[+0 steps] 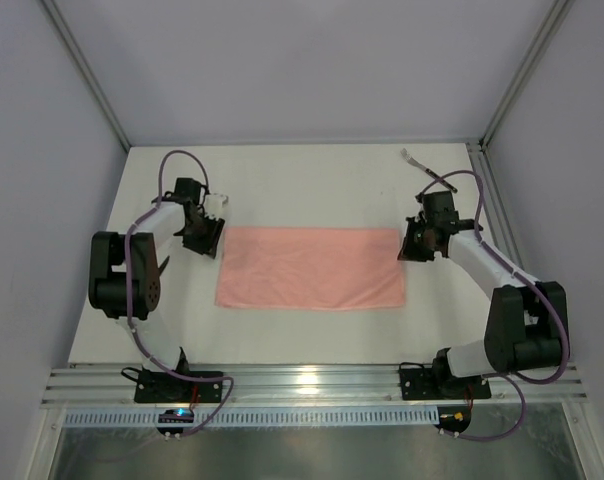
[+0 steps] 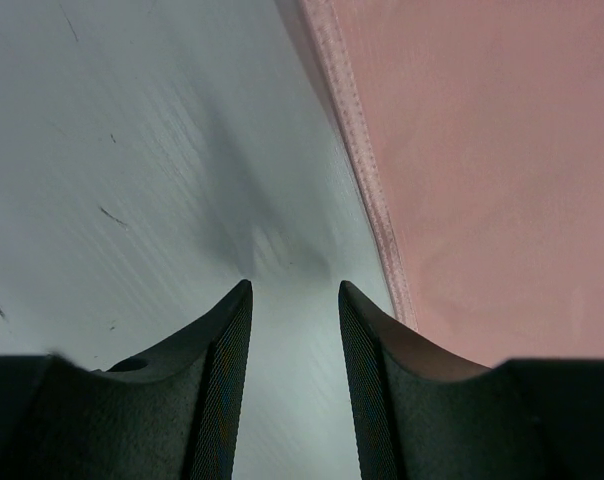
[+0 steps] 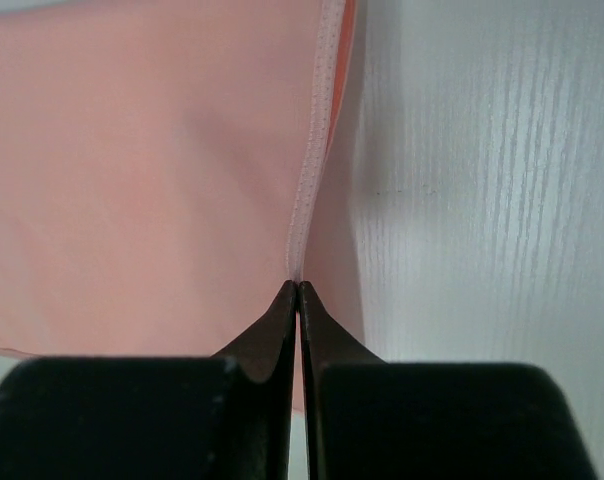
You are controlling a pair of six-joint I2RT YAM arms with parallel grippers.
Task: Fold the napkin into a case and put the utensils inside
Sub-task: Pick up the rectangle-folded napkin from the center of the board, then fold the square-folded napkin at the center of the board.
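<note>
While the left gripper (image 1: pixel 212 243) hangs partly open at the napkin's far left corner, the right gripper (image 1: pixel 406 249) is closed tight on the cloth's right edge. The napkin (image 1: pixel 312 268) lies as a flat salmon-pink oblong in the middle of the desk (image 1: pixel 312 185), long sides parallel to the near edge. From the left wrist, the left gripper (image 2: pixel 294 290) shows both fingers (image 2: pixel 222 350) parted over bare desk, just beside the stitched hem, holding nothing. From the right wrist, the right gripper (image 3: pixel 298 290) has its tips pressed together, and the hem runs straight into them; a second pink layer shows just under that hem. Mostly the cloth's smooth upper face can be seen. The fork (image 1: pixel 413 160) lies on bare desk near the far right corner, well apart from the napkin
</note>
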